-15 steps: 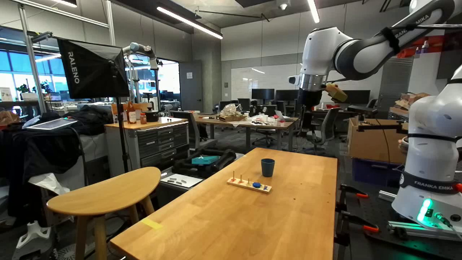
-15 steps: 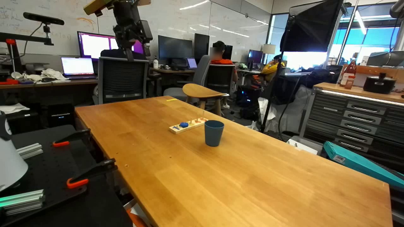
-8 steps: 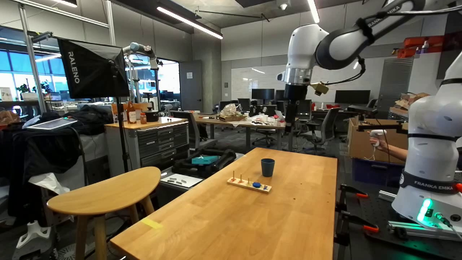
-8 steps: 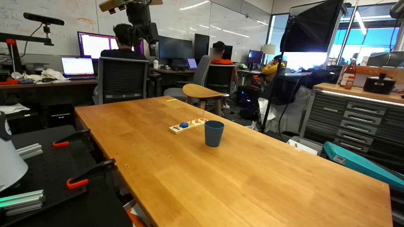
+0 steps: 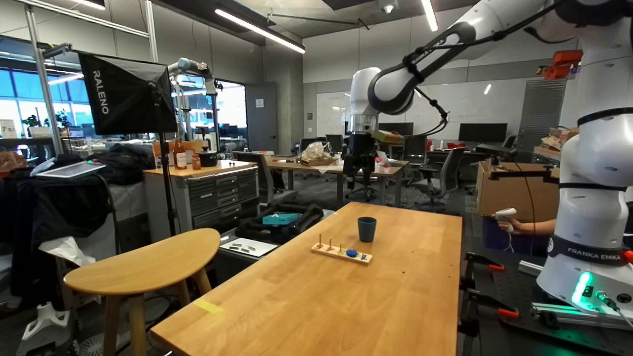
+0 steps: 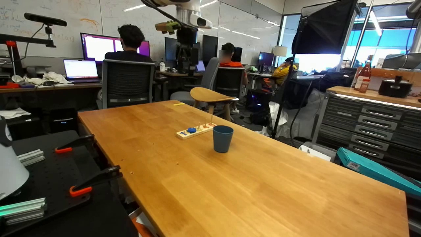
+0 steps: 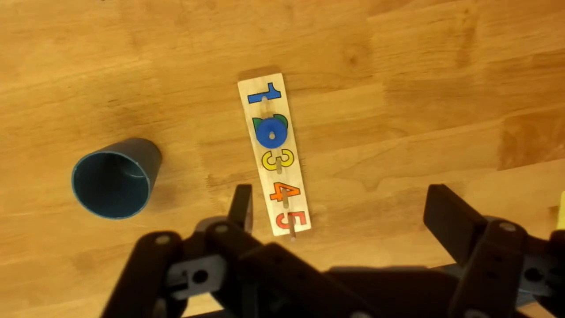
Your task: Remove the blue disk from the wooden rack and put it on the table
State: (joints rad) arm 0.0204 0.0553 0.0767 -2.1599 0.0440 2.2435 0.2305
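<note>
The blue disk (image 7: 265, 140) sits over the peg at the number 2 of the wooden rack (image 7: 260, 179), a narrow board with numbers 1 to 5 and upright pegs. The other pegs carry no disks. In both exterior views the disk (image 5: 351, 253) (image 6: 191, 130) lies on the rack (image 5: 329, 252) (image 6: 204, 130), which rests on the wooden table (image 5: 316, 306) (image 6: 263, 184). My gripper (image 7: 339, 198) is open and empty, with its fingers wide apart. It is well above the table, pointing down, in both exterior views (image 5: 359, 182) (image 6: 186, 70).
A dark blue cup (image 5: 367, 230) (image 6: 222, 140) stands upright beside the rack; it also shows in the wrist view (image 7: 112, 183). A yellow tape strip (image 5: 208, 306) marks the table's end. A wooden stool (image 5: 148, 259) stands beside the table. Black clamps (image 5: 482, 261) sit beside its robot-side edge.
The arm has swung out over the table, and the gripper has moved left in one exterior picture and right in the other, lower in both. The disk, rack and cup have not moved.
</note>
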